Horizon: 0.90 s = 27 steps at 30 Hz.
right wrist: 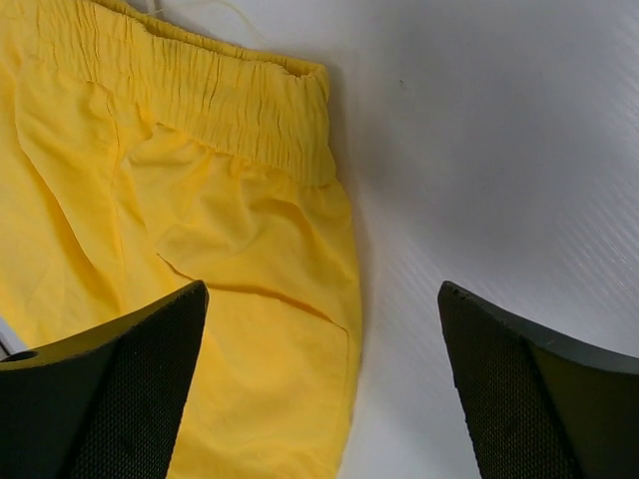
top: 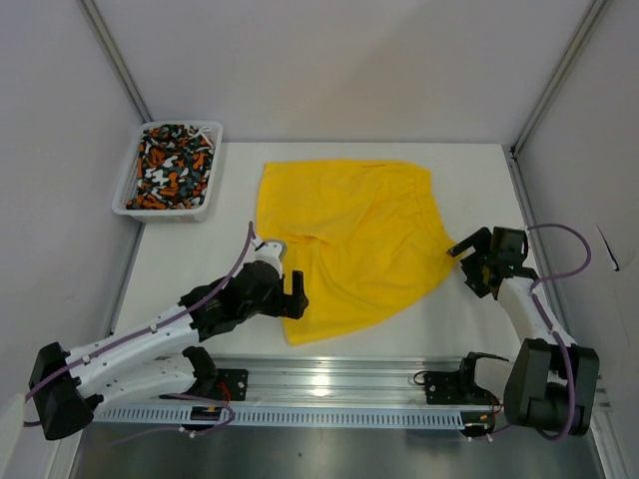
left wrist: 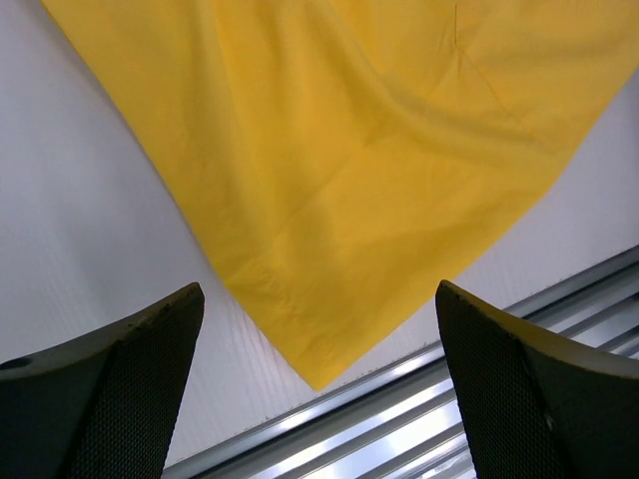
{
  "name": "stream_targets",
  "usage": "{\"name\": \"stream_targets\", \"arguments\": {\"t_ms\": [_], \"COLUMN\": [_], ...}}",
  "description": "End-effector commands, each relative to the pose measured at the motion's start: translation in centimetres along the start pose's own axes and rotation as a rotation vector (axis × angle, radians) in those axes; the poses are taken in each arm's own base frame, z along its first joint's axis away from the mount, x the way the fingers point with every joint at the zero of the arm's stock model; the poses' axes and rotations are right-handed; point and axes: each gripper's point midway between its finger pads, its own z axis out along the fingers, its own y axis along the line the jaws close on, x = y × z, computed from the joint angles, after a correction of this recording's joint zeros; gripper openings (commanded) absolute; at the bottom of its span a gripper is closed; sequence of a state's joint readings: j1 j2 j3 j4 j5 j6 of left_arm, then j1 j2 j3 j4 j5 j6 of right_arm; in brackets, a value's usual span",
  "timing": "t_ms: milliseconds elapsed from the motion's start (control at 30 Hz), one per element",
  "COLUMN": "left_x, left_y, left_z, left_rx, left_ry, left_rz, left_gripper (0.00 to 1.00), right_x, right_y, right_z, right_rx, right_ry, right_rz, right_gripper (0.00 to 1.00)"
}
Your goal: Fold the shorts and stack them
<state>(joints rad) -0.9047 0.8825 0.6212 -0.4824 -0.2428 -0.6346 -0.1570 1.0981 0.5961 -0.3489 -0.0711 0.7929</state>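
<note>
Yellow shorts (top: 349,239) first, since their near corner hangs closest to you, almost at the near edge of the counter (top: 469,180). Your left hand (top: 296,296) sits just beside that corner on its left side. The jaws are wide apart with nothing between them, and the wrist view shows the hem corner lying flat below the gap. Your right hand (top: 471,257) is over by the right edge of the counter, right at the side seam of the same pair, also spread wide and empty. Neither one has a grip on cloth.

My read: you're at the fold stage for the yellow pair. It's laid out flat mid-counter with the elastic waistband toward the far edge, though the near part still looks a bit skewed. Next move probably calls for both hands to drop and pinch an edge each, low enough to catch the fabric, then carry it over evenly.

Patterned shorts (top: 172,168) are bunched in the white basket (top: 160,213) at the far left corner, not folded yet.
</note>
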Motion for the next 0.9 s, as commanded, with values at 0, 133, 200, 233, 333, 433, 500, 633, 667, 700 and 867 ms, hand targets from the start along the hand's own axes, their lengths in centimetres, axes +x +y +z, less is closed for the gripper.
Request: {"name": "stream_targets", "arguments": {"t_ms": [0,133,200,233,333,433,500,633,667,700,867], "left_x": [-0.2,0.7,0.9,0.9,0.8,1.3,1.8,2.5,3.0,3.0,4.3], "left_y": [-0.3,-1.4,-1.7,-1.8,-2.3,-3.3,-3.8,-4.8,-5.2,-5.2,-4.9], "left_z": [-1.0,-0.5,-0.2,0.0,0.2,0.5,0.7,0.9,0.8,0.7,0.3], "left_rx": [-0.019,0.008,0.011,0.010,0.016,0.073,0.101,0.132,0.139,0.132,-0.008], "left_ry": [0.016,0.040,0.048,0.051,0.048,0.063,0.079,0.099,0.106,0.110,0.143], "left_rz": [0.087,0.149,0.156,0.161,0.185,0.222,0.235,0.277,0.296,0.308,0.434], "left_gripper": [0.99,0.99,0.99,0.99,0.99,0.99,0.99,0.99,0.99,0.99,0.99], "right_x": [-1.6,-2.8,-3.8,-3.5,-4.1,-4.4,-4.1,-4.0,-3.8,-3.6,-2.9], "right_y": [2.5,2.0,1.6,1.2,1.1,0.5,0.5,0.8,0.8,0.8,0.8], "right_z": [1.2,3.2,3.9,4.6,5.7,7.0,7.3,8.1,8.2,8.3,8.5], "right_rx": [-0.083,-0.040,-0.021,-0.006,0.006,0.022,0.014,-0.018,-0.021,-0.027,-0.038], "right_ry": [-0.022,-0.055,-0.084,-0.071,-0.077,-0.085,-0.077,-0.086,-0.080,-0.076,-0.062], "right_rz": [0.003,0.014,0.028,0.029,0.021,0.020,0.031,0.050,0.049,0.050,0.039], "right_gripper": [0.98,0.93,0.90,0.89,0.85,0.78,0.73,0.55,0.42,0.33,0.00]}}
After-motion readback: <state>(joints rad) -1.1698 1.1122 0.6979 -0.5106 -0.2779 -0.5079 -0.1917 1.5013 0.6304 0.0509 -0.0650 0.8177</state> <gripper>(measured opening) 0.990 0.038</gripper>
